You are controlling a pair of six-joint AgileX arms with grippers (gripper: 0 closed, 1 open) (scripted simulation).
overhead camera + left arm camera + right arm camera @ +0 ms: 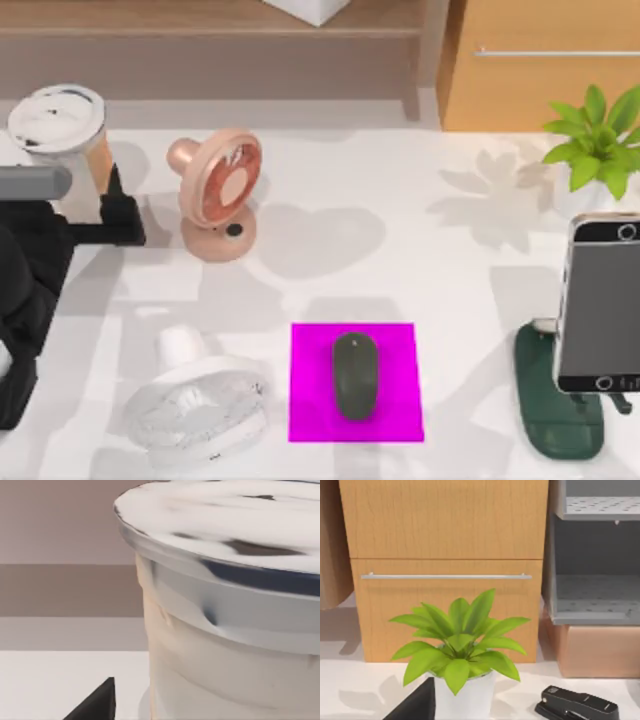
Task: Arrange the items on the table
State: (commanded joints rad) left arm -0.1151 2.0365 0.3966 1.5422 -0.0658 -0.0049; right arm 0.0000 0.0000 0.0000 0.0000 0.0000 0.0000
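Observation:
The cup [62,130], brownish-cream with a white lid, stands at the table's [420,250] far left. My left gripper [118,212] is right in front of it, open. In the left wrist view the cup [225,630] looms very close, and one dark finger [97,705] sits a small gap away from its wall. The dark grey mouse [355,375] lies on a magenta mat [310,400] near the front middle. The phone [600,300] leans upright on a dark green stand [555,420] at the right edge. One finger [417,705] of my right gripper shows low in the right wrist view.
A pink desk fan [215,195] stands right of the cup, and a white fan [195,405] sits at the front left. A potted plant [598,140] is at the back right. The right wrist view has the plant [460,650], a black stapler [577,707] and a wooden drawer [445,595].

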